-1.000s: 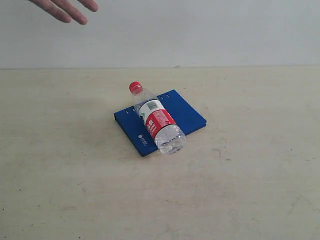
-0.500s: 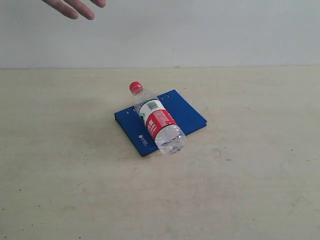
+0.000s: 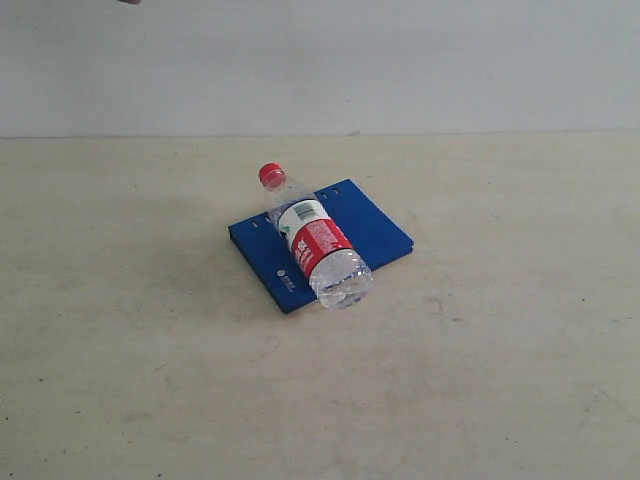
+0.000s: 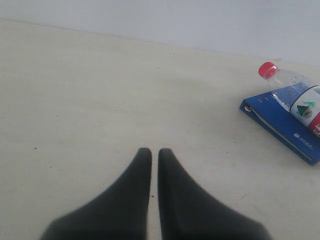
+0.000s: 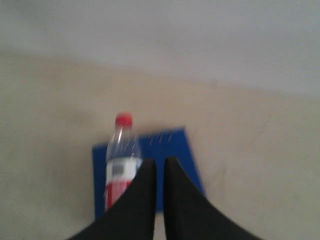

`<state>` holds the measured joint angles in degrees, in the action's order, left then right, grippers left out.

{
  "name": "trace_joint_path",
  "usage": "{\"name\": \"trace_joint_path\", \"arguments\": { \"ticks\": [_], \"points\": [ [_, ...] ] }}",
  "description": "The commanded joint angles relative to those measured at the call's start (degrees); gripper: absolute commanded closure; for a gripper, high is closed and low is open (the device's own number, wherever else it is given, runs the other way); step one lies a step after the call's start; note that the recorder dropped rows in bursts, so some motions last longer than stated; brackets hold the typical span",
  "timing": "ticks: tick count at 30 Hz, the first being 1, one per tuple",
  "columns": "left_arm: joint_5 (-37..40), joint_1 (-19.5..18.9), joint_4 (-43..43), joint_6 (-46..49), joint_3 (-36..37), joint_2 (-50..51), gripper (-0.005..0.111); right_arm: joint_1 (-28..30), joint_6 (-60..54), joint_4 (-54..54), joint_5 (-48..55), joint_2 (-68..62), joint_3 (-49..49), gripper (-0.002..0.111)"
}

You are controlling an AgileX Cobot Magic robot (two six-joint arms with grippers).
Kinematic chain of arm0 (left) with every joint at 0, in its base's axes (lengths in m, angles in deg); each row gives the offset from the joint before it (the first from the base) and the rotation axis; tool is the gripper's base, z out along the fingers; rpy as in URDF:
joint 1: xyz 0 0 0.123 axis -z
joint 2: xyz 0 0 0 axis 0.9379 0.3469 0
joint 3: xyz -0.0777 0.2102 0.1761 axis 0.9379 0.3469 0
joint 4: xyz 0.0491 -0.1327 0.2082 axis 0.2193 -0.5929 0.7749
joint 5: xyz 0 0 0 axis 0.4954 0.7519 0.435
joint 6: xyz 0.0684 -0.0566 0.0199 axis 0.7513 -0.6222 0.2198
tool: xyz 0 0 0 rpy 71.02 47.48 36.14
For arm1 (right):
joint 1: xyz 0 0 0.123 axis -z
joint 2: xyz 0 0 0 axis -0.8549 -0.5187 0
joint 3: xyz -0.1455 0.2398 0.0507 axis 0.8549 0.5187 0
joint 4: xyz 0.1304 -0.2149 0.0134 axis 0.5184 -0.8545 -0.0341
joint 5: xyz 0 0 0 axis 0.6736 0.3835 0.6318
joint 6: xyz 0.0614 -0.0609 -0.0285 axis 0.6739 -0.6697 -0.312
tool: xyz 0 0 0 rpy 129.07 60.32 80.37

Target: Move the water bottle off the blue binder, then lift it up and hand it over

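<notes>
The water bottle lies on its side across the blue binder in the middle of the table, red cap pointing away toward the back wall. Neither arm shows in the exterior view. In the left wrist view my left gripper is shut and empty over bare table, with the bottle and binder well off to one side. In the blurred right wrist view my right gripper is shut and empty, raised in front of the binder, with the bottle just beside its fingertips in the picture.
The beige table stretches bare on every side of the binder. A pale wall runs along the back edge. A sliver of a person's hand shows at the very top left.
The person's hand at the top left has drawn upward, almost out of the exterior view. The bottle and binder have not moved.
</notes>
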<state>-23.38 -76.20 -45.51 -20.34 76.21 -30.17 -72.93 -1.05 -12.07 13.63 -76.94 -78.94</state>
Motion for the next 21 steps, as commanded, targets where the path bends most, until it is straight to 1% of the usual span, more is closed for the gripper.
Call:
{"name": "trace_joint_path", "arguments": {
  "ticks": [1, 2, 3, 5, 6, 7, 9, 10, 11, 13, 16, 21],
  "points": [
    [-0.88, 0.4, 0.11, 0.16, -0.04, -0.21, 0.102, -4.08, -6.08, 1.24, 16.14, -17.87, -9.83, 0.108],
    [-0.88, 0.4, 0.11, 0.16, -0.04, -0.21, 0.102, -4.76, -8.5, 1.34, 16.13, -21.13, -11.16, 0.107],
    [-0.88, 0.4, 0.11, 0.16, -0.04, -0.21, 0.102, -5.62, -12.46, 1.59, 16.02, -24.0, -12.99, 0.103],
    [-0.88, 0.4, 0.11, 0.16, -0.04, -0.21, 0.102, -6.63, -16.58, 2.29, 15.31, -28.39, -15.62, 0.094],
    [-0.88, 0.4, 0.11, 0.16, -0.04, -0.21, 0.102, -7.18, -17.32, 2.4, 14.22, -30.9, -17.08, 0.084],
    [-0.88, 0.4, 0.11, 0.16, -0.04, -0.21, 0.102, -7.52, -17.32, 2.61, 12.95, -32.37, -18.4, 0.076],
    [-0.88, 0.4, 0.11, 0.16, -0.04, -0.21, 0.102, -7.73, -15.63, 2.73, 7.98, -35.62, -20.52, 0.059],
    [-0.88, 0.4, 0.11, 0.16, -0.04, -0.21, 0.102, -7.73, -13.77, 2.85, 5.0, -36.83, -21.26, 0.053],
    [-0.88, 0.4, 0.11, 0.16, -0.04, -0.21, 0.102, -7.73, -11.07, 2.95, 2.63, -38.3, -21.97, 0.05],
    [-0.88, 0.4, 0.11, 0.16, -0.04, -0.21, 0.102, -7.73, -4.4, 3.52, -1.66, -41.26, -23.83, 0.049],
    [-0.88, 0.4, 0.11, 0.16, -0.04, -0.21, 0.102, -7.73, -4.26, 6.05, -2.22, -46.08, -28.03, 0.049],
    [-0.88, 0.4, 0.11, 0.16, -0.04, -0.21, 0.102, -7.73, -3.98, 6.02, -0.06, -53.5, -37.71, 0.049]
  ]
}}
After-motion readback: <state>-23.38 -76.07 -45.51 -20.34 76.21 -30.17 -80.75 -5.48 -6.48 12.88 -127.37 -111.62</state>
